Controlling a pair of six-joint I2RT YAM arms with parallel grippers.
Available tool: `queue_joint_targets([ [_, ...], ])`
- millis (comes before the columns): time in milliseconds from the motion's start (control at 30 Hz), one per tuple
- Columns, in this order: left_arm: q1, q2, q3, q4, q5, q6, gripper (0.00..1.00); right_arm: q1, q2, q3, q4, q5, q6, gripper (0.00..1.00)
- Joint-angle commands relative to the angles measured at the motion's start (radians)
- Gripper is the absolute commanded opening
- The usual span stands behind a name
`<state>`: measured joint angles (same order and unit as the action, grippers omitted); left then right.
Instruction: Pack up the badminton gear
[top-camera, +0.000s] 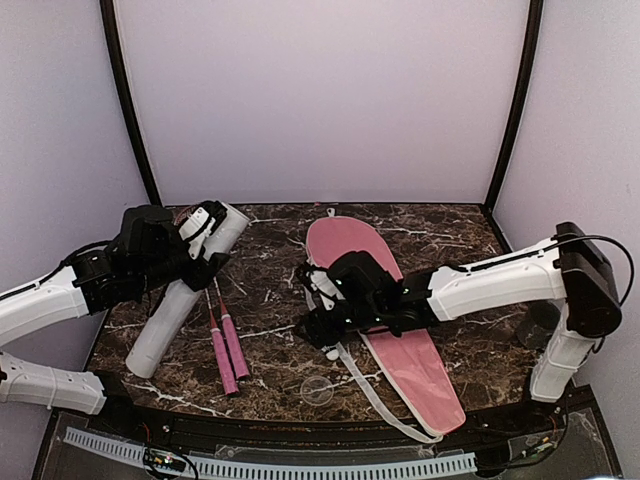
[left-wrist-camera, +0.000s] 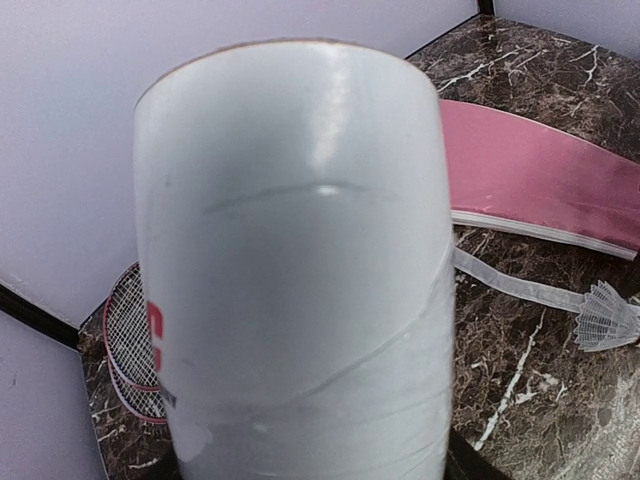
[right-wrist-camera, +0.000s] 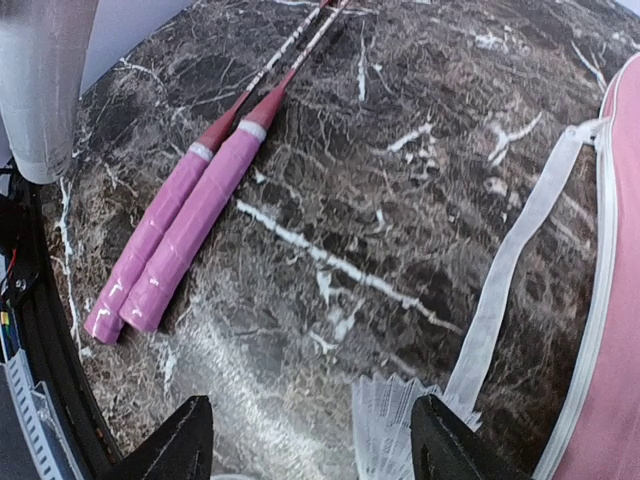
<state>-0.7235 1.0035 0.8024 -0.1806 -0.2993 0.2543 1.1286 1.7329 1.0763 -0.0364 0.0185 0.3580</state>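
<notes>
My left gripper (top-camera: 203, 238) is shut on the long white tube (top-camera: 185, 295) near its upper end and holds it tilted; the tube (left-wrist-camera: 300, 260) fills the left wrist view and hides the fingers. Two rackets lie beside it, pink handles (top-camera: 228, 350) toward me, red-framed heads (left-wrist-camera: 125, 340) behind the tube. The pink bag (top-camera: 395, 320) lies right of centre with its white strap (right-wrist-camera: 520, 260) trailing. My right gripper (right-wrist-camera: 320, 445) is open low over the table beside the bag's left edge. One white shuttlecock (right-wrist-camera: 395, 430) lies between its fingers, close to the right fingertip (right-wrist-camera: 455, 445).
A clear round lid (top-camera: 318, 390) lies near the front edge, below the right gripper. The dark marble table (top-camera: 270, 250) has purple walls behind and at both sides. The right arm (top-camera: 500, 280) stretches across the bag. The handles (right-wrist-camera: 180, 235) lie left of the right gripper.
</notes>
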Motion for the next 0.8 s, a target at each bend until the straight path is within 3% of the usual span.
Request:
queue_joint_targets([
  [0, 0.003, -0.024, 0.008, 0.023, 0.001, 0.003, 0.59, -0.046, 0.077, 0.096, -0.067, -0.044, -0.099, 0.68],
  [333, 0.003, -0.023, 0.009, 0.023, 0.008, 0.005, 0.59, -0.103, 0.182, 0.196, -0.153, -0.232, -0.213, 0.65],
  [567, 0.003, -0.024, 0.010, 0.021, 0.007, 0.006, 0.59, -0.118, 0.161, 0.165, -0.192, -0.384, -0.247, 0.49],
  [767, 0.003, -0.018, 0.010, 0.020, 0.008, 0.006, 0.59, -0.118, 0.132, 0.129, -0.225, -0.360, -0.243, 0.42],
])
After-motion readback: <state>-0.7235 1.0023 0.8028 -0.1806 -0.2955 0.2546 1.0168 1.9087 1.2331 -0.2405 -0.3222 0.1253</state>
